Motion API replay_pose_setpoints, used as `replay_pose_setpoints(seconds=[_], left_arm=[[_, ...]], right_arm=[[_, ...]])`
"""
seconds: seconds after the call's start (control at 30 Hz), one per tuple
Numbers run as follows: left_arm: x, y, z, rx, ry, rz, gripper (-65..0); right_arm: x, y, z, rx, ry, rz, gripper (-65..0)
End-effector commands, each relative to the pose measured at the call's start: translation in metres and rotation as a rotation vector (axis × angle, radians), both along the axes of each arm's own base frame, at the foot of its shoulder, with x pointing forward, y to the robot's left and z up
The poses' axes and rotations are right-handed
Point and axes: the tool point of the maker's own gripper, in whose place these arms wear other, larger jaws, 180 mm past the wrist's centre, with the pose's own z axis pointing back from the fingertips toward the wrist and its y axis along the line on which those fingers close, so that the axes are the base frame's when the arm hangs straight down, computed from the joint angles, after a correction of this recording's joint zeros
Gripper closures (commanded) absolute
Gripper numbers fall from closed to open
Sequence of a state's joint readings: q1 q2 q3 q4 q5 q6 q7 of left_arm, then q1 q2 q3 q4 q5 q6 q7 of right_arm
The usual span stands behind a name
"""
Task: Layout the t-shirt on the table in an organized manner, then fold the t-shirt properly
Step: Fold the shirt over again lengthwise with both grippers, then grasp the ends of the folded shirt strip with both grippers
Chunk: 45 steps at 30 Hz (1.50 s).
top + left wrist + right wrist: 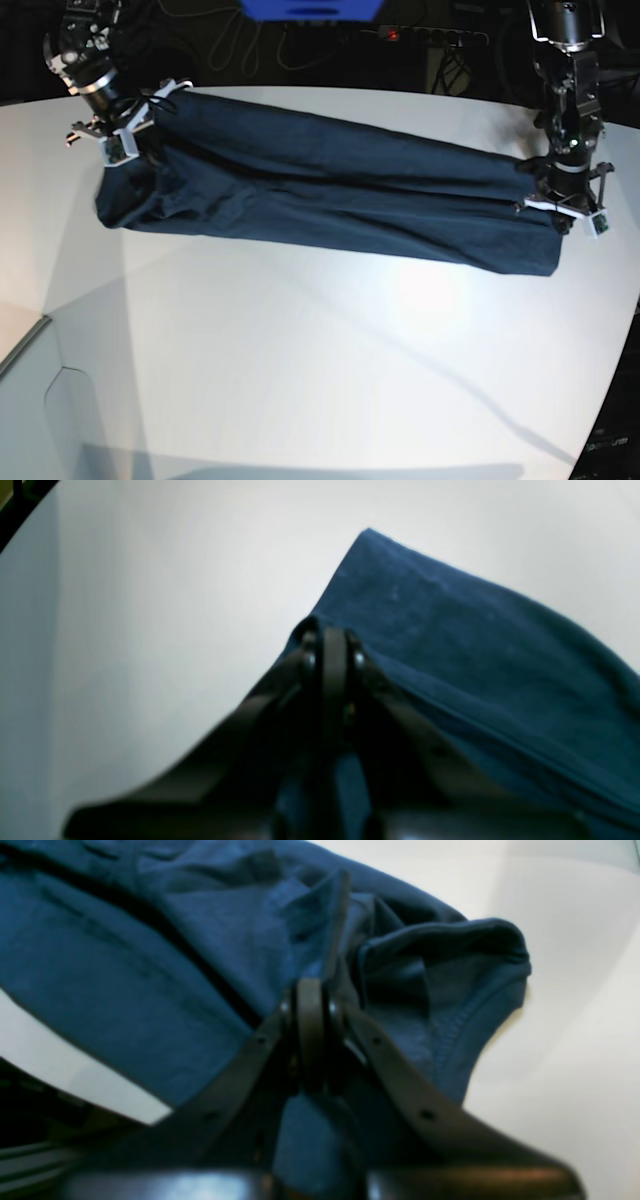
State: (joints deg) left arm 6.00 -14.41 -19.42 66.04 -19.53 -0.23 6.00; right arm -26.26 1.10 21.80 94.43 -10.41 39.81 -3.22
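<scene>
The dark navy-blue, wrinkled cloth t-shirt was stretched as a long band across the upper half of the base view, over the smooth matte white table. The left gripper, at the right of that view, was clenched on one end of the fabric. The right gripper, upper left, was clenched on the other end (cloth bunched there, a hemmed opening showing in the right wrist view).
</scene>
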Motion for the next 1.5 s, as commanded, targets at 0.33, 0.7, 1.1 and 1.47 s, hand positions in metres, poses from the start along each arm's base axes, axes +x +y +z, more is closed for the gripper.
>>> replay_pose_setpoints(seconds=[0.33,0.7,1.1,1.47], left_arm=[[0.002,0.008,0.011,0.027,-0.033,-0.001,0.0],[0.0,0.007,0.009,0.026,-0.03,0.0,0.0],[0.0,0.004,0.007,0.02,-0.022,-0.006,-11.1],[-0.005,0.006,0.005,-0.006,-0.033,0.039,-29.8]], right_arm=[[-0.01,-0.002,-0.019,0.043,0.042,-0.02,0.0],[-0.008,-0.039,-0.023,0.023,0.041,-0.131,-13.9],[0.012,-0.063,0.041,0.049,-0.167,-0.281,-30.2],[0.073,-0.004,0.036,0.117,-0.09,-0.171,-30.0]])
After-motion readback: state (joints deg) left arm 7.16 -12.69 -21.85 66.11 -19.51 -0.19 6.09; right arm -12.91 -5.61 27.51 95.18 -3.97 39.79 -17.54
